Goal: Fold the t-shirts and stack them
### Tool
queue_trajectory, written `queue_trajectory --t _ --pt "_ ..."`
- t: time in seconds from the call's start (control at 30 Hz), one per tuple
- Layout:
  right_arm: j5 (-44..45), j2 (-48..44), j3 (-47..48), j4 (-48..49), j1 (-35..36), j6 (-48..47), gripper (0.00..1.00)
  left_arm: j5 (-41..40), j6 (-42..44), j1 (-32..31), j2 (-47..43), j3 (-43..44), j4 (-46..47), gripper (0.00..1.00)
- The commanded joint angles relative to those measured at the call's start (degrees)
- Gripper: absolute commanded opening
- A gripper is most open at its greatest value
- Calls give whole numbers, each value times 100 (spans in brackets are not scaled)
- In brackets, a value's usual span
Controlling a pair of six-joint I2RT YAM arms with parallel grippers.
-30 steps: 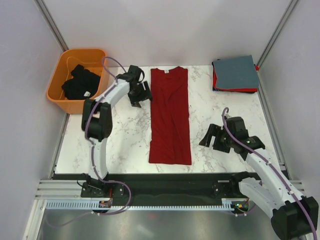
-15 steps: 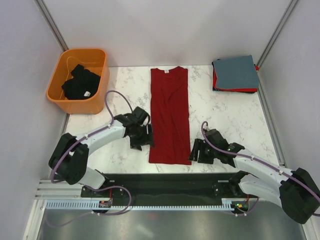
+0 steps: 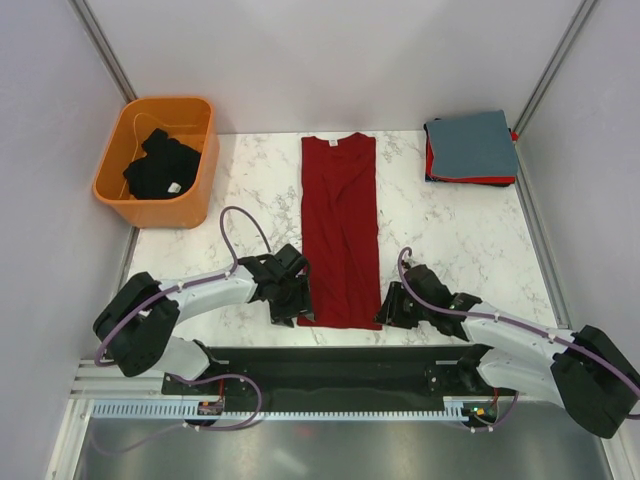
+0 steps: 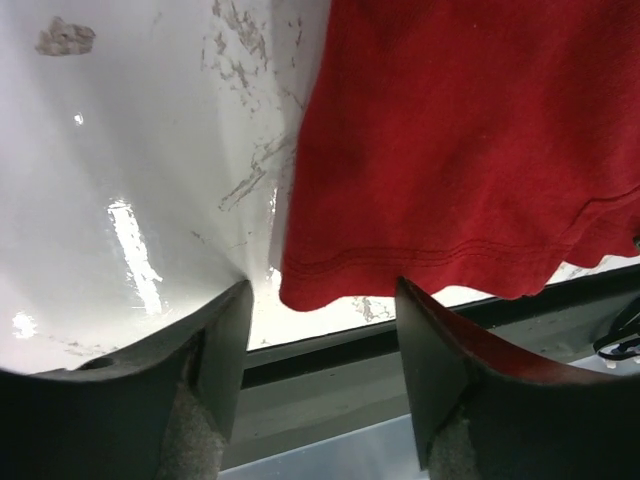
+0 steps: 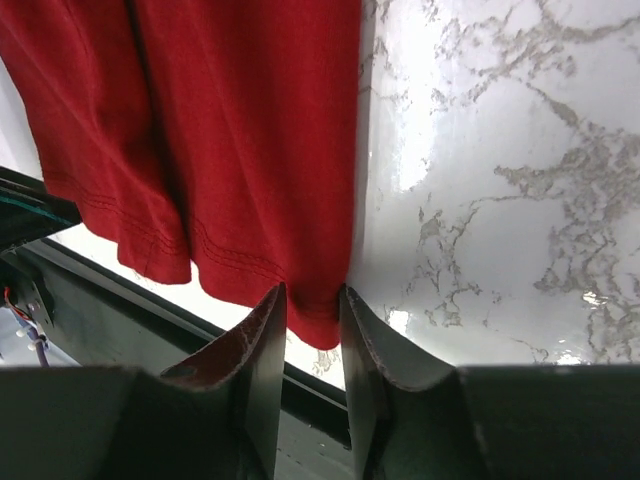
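- left claw (image 3: 296,308) at the near left hem corner of the dark red t-shirt (image 3: 340,230), low over the counter (image 3: 450,230)
- left wrist view: left claw (image 4: 322,290) closing, fingers (image 4: 225,340) still well apart, hem corner lies in the gap and touches neither finger
- right claw (image 3: 388,308) at the shirt's near right hem corner
- right wrist view: right claw (image 5: 312,292) down to a narrow gap, fingers (image 5: 262,340) on either side of the hem corner, cloth fills the gap; can't tell if it is pinched yet
- dark red t-shirt flat in the counter's middle, folded into a long narrow strip, hem at the near edge, collar at the far end
- small white tag (image 3: 335,143) inside the collar
- orange basket (image 3: 115,160) far left of the shirt, off the counter's far left corner
- black t-shirt (image 3: 160,170) crumpled inside the basket
- far right of the shirt, at the counter's far right corner: grey-blue folded t-shirt (image 3: 470,145) on top of the stack
- red folded t-shirt (image 3: 470,181) under it, only its edges show
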Motion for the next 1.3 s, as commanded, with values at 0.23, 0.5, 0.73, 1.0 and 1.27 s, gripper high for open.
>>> queue_trajectory --t 0.23,0.5,0.73,1.0,1.27 --pt "244 244 -132 64 130 2 20 -443 -430 -62 -39 -10 446 39" --pt "183 78 148 -461 139 -8 0 -295 -481 -106 -371 25 403 2" --pt "368 -1169 860 -2437 420 476 0 -241 -1211 -563 -1611 130 -467 2" --pt "1103 -927 2134 -3265 438 196 0 -724 -950 -704 -1868 1173 -1486 2" --pt "1818 568 3945 -3460 132 -736 0 -900 44 95 -805 2582 -1813 2"
